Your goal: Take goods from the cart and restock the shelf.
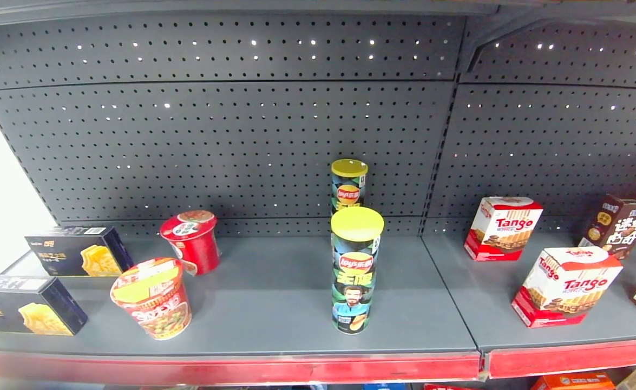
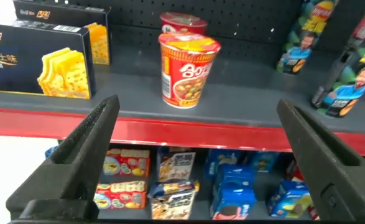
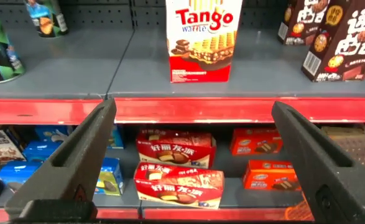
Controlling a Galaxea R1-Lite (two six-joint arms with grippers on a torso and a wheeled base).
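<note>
The grey shelf [image 1: 274, 303] holds two tall chip cans with yellow lids, one in front [image 1: 356, 269] and one behind [image 1: 348, 184]. Two red cup noodles [image 1: 153, 298] [image 1: 192, 241] stand to their left. My left gripper [image 2: 198, 106] is open and holds nothing; it hangs in front of the shelf's red edge [image 2: 170, 118], facing the front cup noodle [image 2: 187, 68]. My right gripper [image 3: 194, 107] is open with nothing in it, before the red edge and below a red-and-white wafer box [image 3: 202, 37].
Two dark cracker boxes [image 1: 23, 304] [image 1: 79, 251] stand at the shelf's left. Two wafer boxes [image 1: 502, 227] [image 1: 564, 285] and brown boxes [image 1: 618, 225] fill the right bay. A perforated back wall [image 1: 215, 146] closes the shelf. The lower shelf holds packed snack boxes [image 3: 176, 168] [image 2: 170, 186].
</note>
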